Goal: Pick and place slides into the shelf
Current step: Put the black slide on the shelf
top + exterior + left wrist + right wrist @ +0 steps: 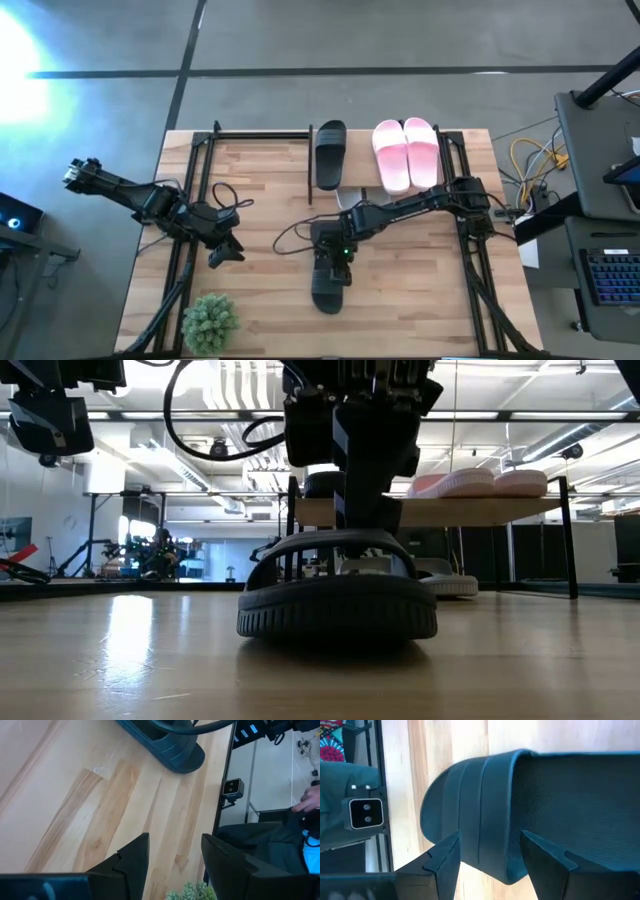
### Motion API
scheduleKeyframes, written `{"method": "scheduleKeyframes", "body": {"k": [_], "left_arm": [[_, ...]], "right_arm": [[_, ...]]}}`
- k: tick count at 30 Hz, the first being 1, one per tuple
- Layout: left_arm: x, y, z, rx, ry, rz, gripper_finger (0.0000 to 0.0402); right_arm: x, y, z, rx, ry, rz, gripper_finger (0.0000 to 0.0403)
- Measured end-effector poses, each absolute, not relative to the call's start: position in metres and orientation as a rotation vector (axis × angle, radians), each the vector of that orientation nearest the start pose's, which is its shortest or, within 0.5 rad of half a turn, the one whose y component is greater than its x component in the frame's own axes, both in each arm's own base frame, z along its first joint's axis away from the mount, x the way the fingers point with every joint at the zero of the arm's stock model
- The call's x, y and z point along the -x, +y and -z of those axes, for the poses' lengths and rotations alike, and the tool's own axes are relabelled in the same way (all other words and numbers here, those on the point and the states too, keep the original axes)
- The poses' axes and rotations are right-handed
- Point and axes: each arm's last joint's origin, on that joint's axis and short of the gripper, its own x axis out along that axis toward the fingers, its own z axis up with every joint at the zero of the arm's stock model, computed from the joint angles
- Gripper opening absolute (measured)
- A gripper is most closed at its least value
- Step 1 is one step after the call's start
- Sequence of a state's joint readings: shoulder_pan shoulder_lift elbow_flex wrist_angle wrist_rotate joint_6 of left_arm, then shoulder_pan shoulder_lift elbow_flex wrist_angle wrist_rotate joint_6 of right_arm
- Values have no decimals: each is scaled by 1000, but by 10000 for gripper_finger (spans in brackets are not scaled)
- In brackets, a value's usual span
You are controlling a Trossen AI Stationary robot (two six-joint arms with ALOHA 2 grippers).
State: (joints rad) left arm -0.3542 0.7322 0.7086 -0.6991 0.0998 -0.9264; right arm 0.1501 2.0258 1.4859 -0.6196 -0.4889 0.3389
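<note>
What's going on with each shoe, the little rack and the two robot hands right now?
Black slide: flat on the table, right end effector over it, open.
Second black slide: on the shelf.
Pink slides: side by side on the shelf.
Grey slide: under the shelf top.
Left end effector: open, empty.

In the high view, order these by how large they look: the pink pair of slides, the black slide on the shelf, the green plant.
1. Pink pair of slides, largest.
2. Black slide on the shelf and green plant: similar area, so I do not rank them.
</note>
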Motion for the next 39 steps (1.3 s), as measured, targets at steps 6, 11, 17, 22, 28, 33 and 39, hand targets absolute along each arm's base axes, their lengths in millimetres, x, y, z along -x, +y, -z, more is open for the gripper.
{"method": "scheduleKeyframes", "body": {"k": [6,11,17,22,28,33,39], "left_arm": [[-133,-52,-270,777,863,67,166],[-133,-52,-270,778,864,67,166],[-133,-52,-270,778,863,67,166],[-133,-52,-270,778,864,66,166],[-133,-52,-270,778,864,66,166],[-133,-52,-270,778,866,65,166],[-136,-53,-268,773,882,56,166]], "right_arm": [[-406,77,-175,-495,1252,-395,187],[-405,80,-175,-476,1250,-424,145],[-404,84,-175,-445,1243,-451,56],[-403,88,-177,-432,1242,-439,14],[-386,95,-198,-343,1277,-387,12],[-357,98,-234,-192,1304,-339,12],[-328,98,-261,-163,1372,-416,12]]}}
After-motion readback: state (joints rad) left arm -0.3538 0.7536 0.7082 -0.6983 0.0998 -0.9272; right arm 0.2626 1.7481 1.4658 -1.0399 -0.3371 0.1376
